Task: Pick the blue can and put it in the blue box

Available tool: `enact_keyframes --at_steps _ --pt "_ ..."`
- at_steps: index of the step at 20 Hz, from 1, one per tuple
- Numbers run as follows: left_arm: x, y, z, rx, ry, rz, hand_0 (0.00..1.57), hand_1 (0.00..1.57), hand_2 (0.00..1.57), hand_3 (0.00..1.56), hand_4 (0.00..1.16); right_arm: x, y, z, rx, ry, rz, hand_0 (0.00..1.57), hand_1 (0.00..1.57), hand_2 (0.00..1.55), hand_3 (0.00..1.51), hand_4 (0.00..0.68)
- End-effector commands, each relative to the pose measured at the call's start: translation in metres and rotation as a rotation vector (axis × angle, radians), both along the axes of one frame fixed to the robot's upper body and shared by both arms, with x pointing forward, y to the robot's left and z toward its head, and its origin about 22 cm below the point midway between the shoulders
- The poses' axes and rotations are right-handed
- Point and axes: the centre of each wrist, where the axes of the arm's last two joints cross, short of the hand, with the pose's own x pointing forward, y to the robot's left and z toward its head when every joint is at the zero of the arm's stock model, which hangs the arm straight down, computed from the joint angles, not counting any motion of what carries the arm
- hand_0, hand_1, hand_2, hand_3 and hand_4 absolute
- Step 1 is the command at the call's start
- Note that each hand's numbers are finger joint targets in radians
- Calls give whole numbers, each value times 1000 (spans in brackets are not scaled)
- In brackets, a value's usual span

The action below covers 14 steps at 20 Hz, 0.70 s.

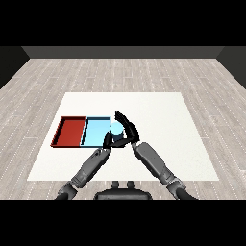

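Grey wooden floor surrounds the white bench (158,144) at the centre of the frame. On its left part the red tray (69,131) and the light blue tray (93,132) lie side by side. The right hand (129,129) has its fingers reaching past the blue can (116,128), at the right edge of the light blue tray. The left hand (108,140) is just below the can; its fingers cannot be told.

my worktop (158,144): plain white, no pattern
floor (120,72): pale grey-brown wood planks
red tray (69,131): red inside, darker rim
blue tray (95,132): light blue inside, dark rim
blue can (116,128): light blue, almost the tray's shade
my right hand (129,129): black
my left hand (108,140): black
my forearms (153,161): grey
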Motion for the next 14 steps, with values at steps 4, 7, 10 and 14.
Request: enact_keyframes --at_steps 4,7,10,14 --pt "5 -2 -8 37 -24 5 1571 1571 1571 1508 1133 -26 -19 5 41 -13 -21 0 0 0 0 0" --pt "6 2 -3 45 -34 40 1571 1571 1571 1500 1131 -23 -49 18 39 -20 -17 0 0 0 0 0" --pt "25 11 -4 70 -1 46 1571 1571 1571 1502 1126 -7 -69 17 84 -38 -74 0 0 0 0 0" --pt "8 31 -11 96 -35 53 1571 1571 1571 1493 1126 -39 -96 20 107 -57 -116 0 0 0 0 0"
